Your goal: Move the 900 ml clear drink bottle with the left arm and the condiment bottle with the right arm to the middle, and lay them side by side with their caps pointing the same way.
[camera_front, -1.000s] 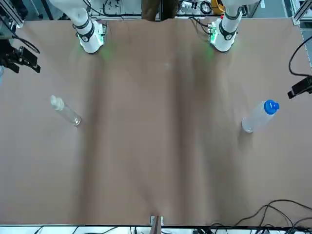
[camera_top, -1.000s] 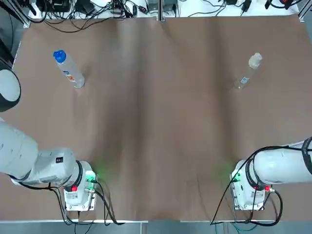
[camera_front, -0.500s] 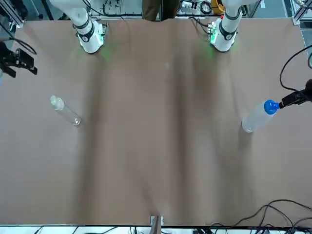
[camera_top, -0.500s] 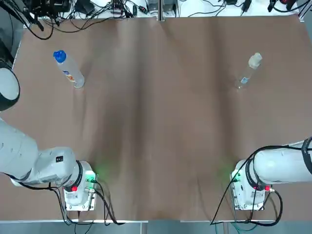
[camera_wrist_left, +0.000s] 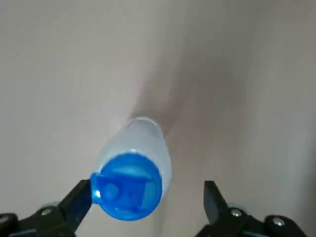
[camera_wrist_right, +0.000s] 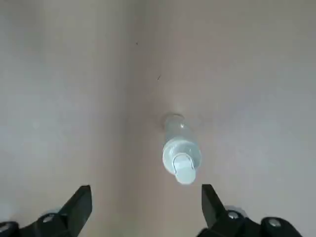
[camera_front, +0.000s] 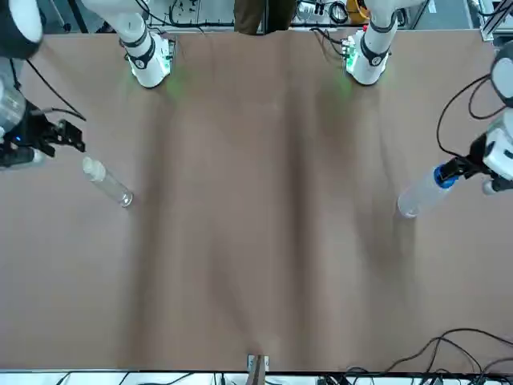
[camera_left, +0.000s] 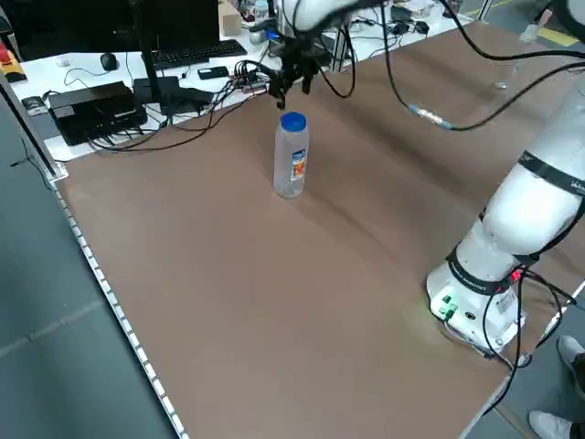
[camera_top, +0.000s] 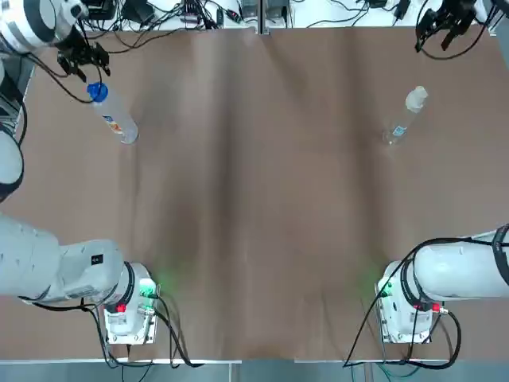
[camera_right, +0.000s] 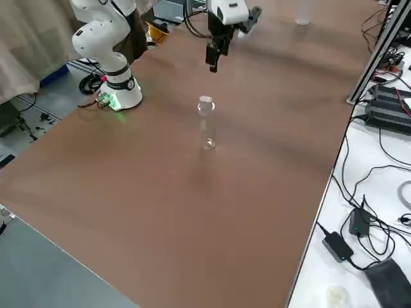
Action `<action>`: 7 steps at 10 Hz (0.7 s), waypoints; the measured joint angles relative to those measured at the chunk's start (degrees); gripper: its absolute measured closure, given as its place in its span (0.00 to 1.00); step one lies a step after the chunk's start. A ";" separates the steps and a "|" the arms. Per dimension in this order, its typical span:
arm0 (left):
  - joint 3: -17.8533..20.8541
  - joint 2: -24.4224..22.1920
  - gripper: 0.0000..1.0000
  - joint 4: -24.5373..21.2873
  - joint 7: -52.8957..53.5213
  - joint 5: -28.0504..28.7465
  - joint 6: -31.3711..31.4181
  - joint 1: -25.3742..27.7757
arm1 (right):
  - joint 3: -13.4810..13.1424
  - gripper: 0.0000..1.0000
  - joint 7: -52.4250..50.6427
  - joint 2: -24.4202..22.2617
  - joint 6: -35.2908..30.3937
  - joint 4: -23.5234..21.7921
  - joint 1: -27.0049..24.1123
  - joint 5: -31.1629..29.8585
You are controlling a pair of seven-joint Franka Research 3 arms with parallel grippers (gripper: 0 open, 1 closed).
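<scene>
While both bottles stand upright and well apart on the brown table (camera_top: pixel 254 207), each arm hangs over its own one. At the far left, the left gripper (camera_top: pixel 83 57) hovers just above the blue cap (camera_top: pixel 97 92) of the clear drink bottle (camera_top: pixel 115 118) without touching it. Its fingers (camera_wrist_left: pixel 79 195) are spread wider than the cap, and from the wrist camera the cap shows between them, nearer one finger than the other. At the far right, the right gripper (camera_top: pixel 442 17) sits higher over the table and a little beyond the condiment bottle (camera_top: pixel 404 115), toward the far edge, its fingers (camera_wrist_right: pixel 79 202) likewise held well apart. That small clear bottle with its pale cap (camera_top: pixel 416 99) stands free below it. Both bottles are out toward the far corners, the drink bottle on the left, the condiment bottle on the right, with the middle of the table between them.
</scene>
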 joint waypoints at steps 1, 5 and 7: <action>-0.06 -1.15 0.00 -2.10 0.00 0.00 1.27 0.00 | -0.02 0.02 -0.06 -0.40 3.19 -3.60 0.00 -0.84; -0.02 -1.75 0.00 -2.85 1.73 0.00 1.87 1.22 | -0.29 0.04 -1.50 -1.65 10.08 -12.64 -0.79 -3.60; -0.01 -1.36 0.00 -3.12 2.54 0.00 3.09 2.79 | -0.39 0.04 -2.31 -1.78 12.57 -14.77 -1.92 -3.70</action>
